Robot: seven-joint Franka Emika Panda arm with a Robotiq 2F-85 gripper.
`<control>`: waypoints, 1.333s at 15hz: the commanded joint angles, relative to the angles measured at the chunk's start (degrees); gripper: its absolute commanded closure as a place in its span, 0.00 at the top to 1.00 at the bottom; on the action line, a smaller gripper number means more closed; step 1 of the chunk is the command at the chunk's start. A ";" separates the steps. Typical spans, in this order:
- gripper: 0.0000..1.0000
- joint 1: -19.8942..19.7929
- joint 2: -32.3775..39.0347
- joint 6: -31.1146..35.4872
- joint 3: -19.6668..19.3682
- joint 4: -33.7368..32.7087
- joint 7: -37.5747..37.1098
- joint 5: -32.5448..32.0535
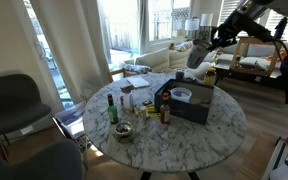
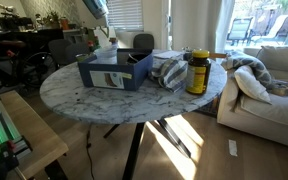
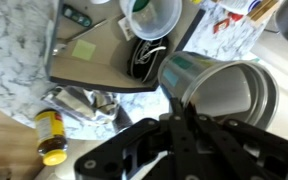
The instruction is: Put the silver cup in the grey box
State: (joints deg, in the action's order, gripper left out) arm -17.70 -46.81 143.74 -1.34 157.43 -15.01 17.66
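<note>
In an exterior view, the grey box (image 1: 191, 104) is sitting right of centre on the tabletop (image 1: 214, 135). A bottle (image 1: 111, 108) is standing toward the left edge, and a low dish (image 1: 124, 131) is lying just below and right of it in the frame. At upper right the hand (image 1: 202, 52) is hanging above the box, apart from it, gripping the silver cup (image 1: 195, 58). In an exterior view, a jar (image 2: 197, 72) is standing right of the box, with a crumpled wrap (image 2: 169, 72) lying between them. In the wrist view, the cup is filling the right side, with the box at upper left.
</note>
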 commanded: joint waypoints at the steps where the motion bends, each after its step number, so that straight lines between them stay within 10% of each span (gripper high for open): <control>1: 0.01 -6.20 2.46 -4.14 -7.77 -0.01 -0.70 -4.66; 4: 0.01 -8.76 9.35 0.51 -12.38 0.63 -2.01 -3.36; 10: 0.01 0.05 22.51 2.98 -19.50 -1.26 0.88 10.24; 20: 0.01 -0.73 44.34 4.41 -14.21 -12.18 -15.86 2.75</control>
State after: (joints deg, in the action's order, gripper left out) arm -17.17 -9.87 147.27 -16.97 149.06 -24.85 24.46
